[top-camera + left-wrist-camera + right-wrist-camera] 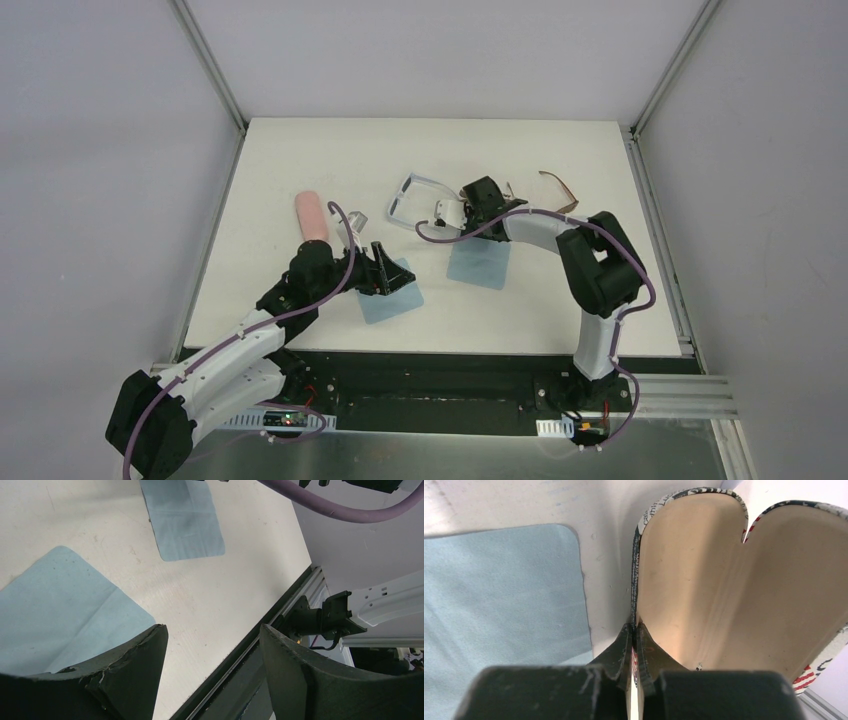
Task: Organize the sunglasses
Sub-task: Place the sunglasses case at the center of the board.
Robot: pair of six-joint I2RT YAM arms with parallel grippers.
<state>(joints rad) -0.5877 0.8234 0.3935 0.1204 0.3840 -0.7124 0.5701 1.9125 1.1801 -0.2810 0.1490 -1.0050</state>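
1. R arm: the right gripper [634, 630] is clenched on the rim of the lettered case [704, 580]. The fingers [620, 652] pinch one edge of its wall. The case lies open, tan lining up (black-and-white print plus red stripes on the outside).
2. L arm: the left gripper [212, 635] is released, with a wide gap between the fingers and nothing in it. It hangs over the left cloth [60, 610], near that cloth's corner.
3. The pale-framed sunglasses [418, 198] lie on the table [280, 160] mid-way back, just left of the right gripper. No finger is on them.
4. The brown-framed sunglasses [562, 188] lie to the right of that gripper, toward the far right corner. So the two pairs sit well apart, with the gripper and case between them.
5. The pink case [311, 215] lies left of centre, beyond the L arm, apart from both pairs.
6. The right cloth [478, 265] lies flat just on the near side of the right gripper, beside the lettered case. It's light blue, same as the left one.
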